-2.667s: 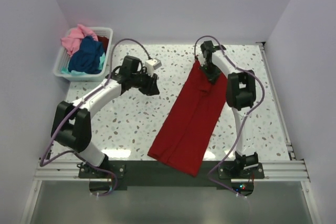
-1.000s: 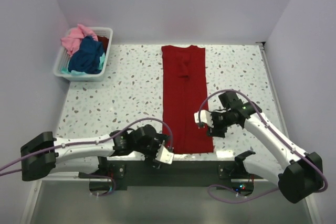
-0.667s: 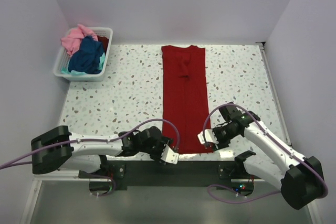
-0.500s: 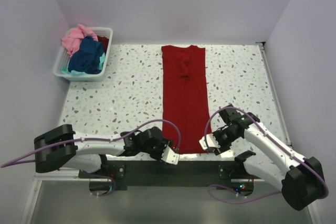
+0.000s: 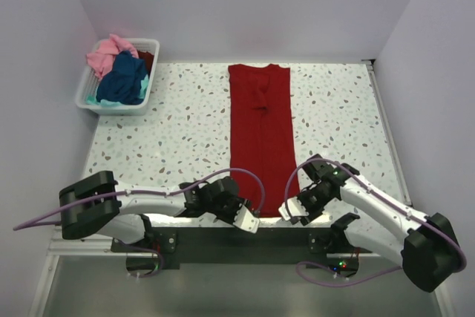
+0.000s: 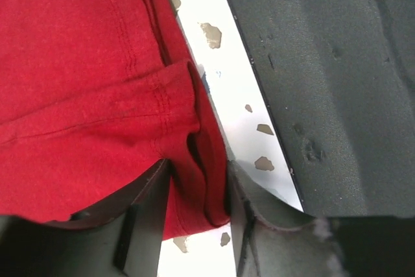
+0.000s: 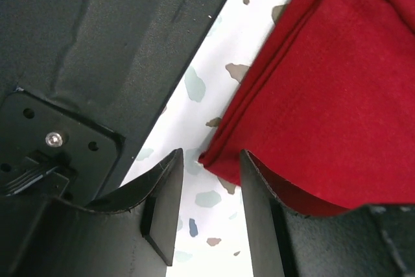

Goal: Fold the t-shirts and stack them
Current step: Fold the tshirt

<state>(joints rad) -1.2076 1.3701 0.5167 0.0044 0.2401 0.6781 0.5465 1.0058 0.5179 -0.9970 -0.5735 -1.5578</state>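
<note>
Bottom of the overhead view, both arms are crouched low at the near hem of the deep red t-shirt (image 5: 260,146). On the left gripper (image 6: 198,192), the wrist view shows the hem corner bunched up and sitting between the jaws, which are still closing and not yet clamped on cloth. On the right gripper (image 7: 211,173), the jaws stand apart with the layered corner poking in between them. Speckled table (image 7: 224,43) shows beside it, so I'd call that no real bite yet.

To do this step well, I'd say each side needs every layer pinched before anything rises. Then lift both corners together and level, and carry them up-frame toward the collar, keeping the side edges stacked so the fold lands square. One side lifting alone would skew it.

Further up, the shirt lies as a long narrow strip through the middle of the frame, with a small pucker near its top end.

Upper left, the white basket (image 5: 83,94) holds the pink t-shirt (image 5: 104,53) and navy t-shirt (image 5: 122,79), heaped and unfolded.
</note>
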